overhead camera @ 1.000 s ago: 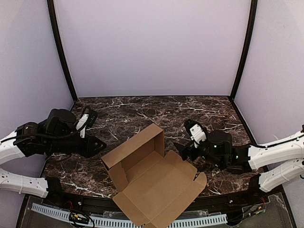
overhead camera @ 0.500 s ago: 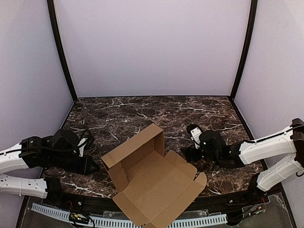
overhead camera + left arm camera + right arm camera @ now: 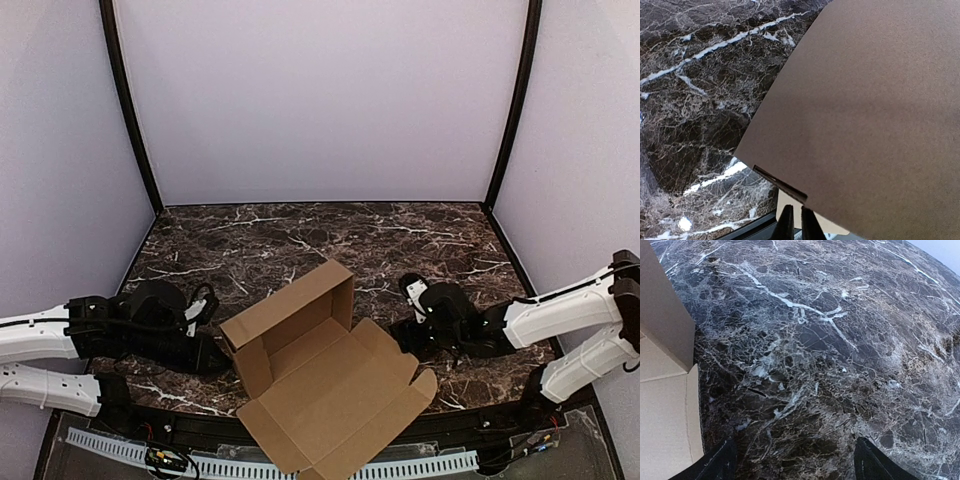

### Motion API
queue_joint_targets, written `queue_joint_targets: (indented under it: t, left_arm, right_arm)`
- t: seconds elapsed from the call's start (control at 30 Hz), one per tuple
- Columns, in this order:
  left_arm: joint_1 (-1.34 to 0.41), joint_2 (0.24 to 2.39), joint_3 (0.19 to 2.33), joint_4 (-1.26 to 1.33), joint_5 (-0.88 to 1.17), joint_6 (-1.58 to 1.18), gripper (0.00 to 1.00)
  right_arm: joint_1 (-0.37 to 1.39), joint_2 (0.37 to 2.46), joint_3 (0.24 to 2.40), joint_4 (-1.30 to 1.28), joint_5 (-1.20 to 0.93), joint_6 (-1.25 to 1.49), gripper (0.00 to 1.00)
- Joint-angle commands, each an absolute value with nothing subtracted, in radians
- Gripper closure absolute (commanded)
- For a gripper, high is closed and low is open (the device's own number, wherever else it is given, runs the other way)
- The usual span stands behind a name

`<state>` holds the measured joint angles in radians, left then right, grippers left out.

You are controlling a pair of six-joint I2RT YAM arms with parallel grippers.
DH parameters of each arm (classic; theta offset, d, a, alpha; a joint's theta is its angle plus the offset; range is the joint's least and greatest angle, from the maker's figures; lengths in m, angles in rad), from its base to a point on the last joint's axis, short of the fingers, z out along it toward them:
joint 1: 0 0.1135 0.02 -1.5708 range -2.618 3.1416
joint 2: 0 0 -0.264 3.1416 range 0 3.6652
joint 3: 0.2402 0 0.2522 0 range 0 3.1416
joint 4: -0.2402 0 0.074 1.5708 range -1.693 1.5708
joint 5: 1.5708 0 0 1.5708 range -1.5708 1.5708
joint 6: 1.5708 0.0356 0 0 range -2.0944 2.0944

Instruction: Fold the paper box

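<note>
- Cardboard of the paper box (image 3: 325, 385) looks thin and light, stiff across its panels and weak only at the creases. I judge it will skid on the table (image 3: 300, 235) if pushed from one side alone.
- Position: near middle of the table, half formed, with the back wall upright and the lid panel lying flat and overhanging the near edge.
- Holds: a free flap edge pinched close to its crease seems best, with the other arm bracing the tray.
- Left gripper (image 3: 212, 352) is against the box's left wall, its fingers (image 3: 786, 225) drawn almost together. Whether they nip any cardboard I cannot tell.
- Right gripper (image 3: 402, 335) is spread wide and empty, just beside the right flap.
- Hidden: any tabs and slots under the panels. The left wrist view is mostly blank cardboard.
</note>
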<state>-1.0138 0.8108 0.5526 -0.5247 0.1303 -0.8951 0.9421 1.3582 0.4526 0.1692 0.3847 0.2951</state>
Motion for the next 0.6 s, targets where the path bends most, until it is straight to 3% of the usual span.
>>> queue_joint_targets:
  t: [0.0, 0.23, 0.57]
  left_arm:
    - [-1.018, 0.83, 0.547, -0.443, 0.067, -0.882, 0.92]
    - [-1.001, 0.92, 0.615, -0.408, -0.038, -0.796, 0.9]
    - [-0.866, 1.087, 0.715, -0.325, -0.055, -0.639, 0.91]
  right_arm:
    - [0.939, 1.309, 0.42, 0.12, 0.292, 0.349, 0.23]
    - [0.995, 1.287, 0.412, 0.076, 0.261, 0.412, 0.3]
    - [1.202, 1.328, 0.44, -0.032, 0.367, 0.609, 0.32]
